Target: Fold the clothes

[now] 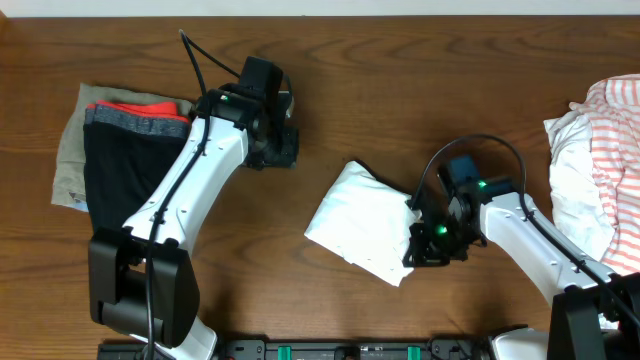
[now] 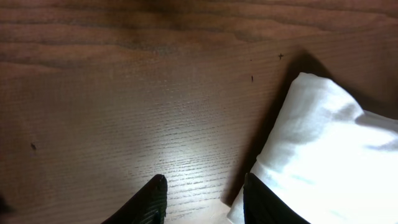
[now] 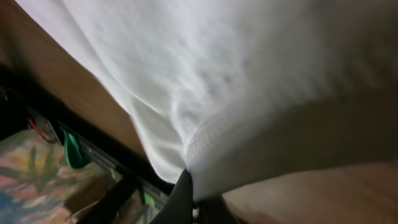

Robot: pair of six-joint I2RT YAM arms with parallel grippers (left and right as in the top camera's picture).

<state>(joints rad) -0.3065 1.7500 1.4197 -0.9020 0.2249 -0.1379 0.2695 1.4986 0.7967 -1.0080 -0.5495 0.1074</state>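
Observation:
A folded white shirt lies at the middle of the table. My right gripper is at its right front edge. In the right wrist view the jaws are shut on the hem of the shirt, and the gripper pinches the fabric at the frame's bottom. My left gripper hovers left of the shirt, above bare wood. It stands open with nothing between its fingers. The shirt's corner lies just right of the right finger. No chest print shows.
A stack of folded dark, grey and orange garments rests on a beige cloth at the left. A heap of loose clothes with a white orange-striped one sits at the right edge. The table's front rail runs along the bottom.

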